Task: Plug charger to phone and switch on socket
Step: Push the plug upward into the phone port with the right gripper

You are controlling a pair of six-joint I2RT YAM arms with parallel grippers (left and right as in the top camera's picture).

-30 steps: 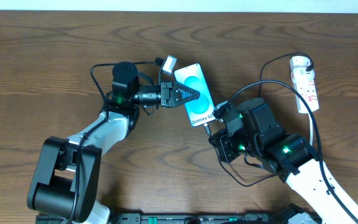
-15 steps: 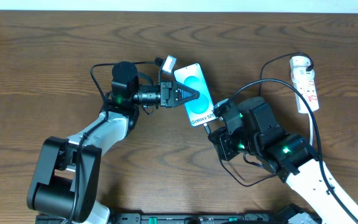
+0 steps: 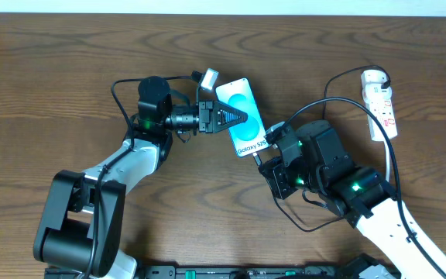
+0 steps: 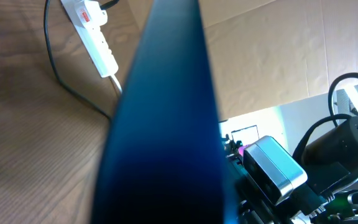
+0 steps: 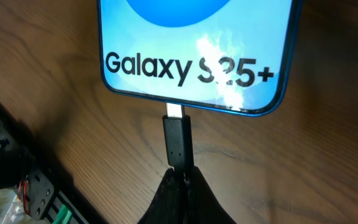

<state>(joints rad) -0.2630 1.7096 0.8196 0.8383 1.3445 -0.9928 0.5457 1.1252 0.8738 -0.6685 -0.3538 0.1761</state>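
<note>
Over wooden table (image 3: 53, 77), right gripper (image 5: 179, 176) clamps charger (image 5: 178, 140) at phone (image 5: 229, 37), which left gripper (image 3: 238, 118) grips.

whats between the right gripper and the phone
Only the charger plug: the right gripper pinches its black body, and its silver tip meets the bottom edge of the phone. The right wrist view shows this.

Dark wooden table (image 3: 68, 62), brown cardboard panel (image 4: 266, 56) beyond it

The charger (image 5: 178, 143) tip meets the phone (image 5: 194, 56) edge; the socket (image 3: 382, 105) lies well right.
</note>
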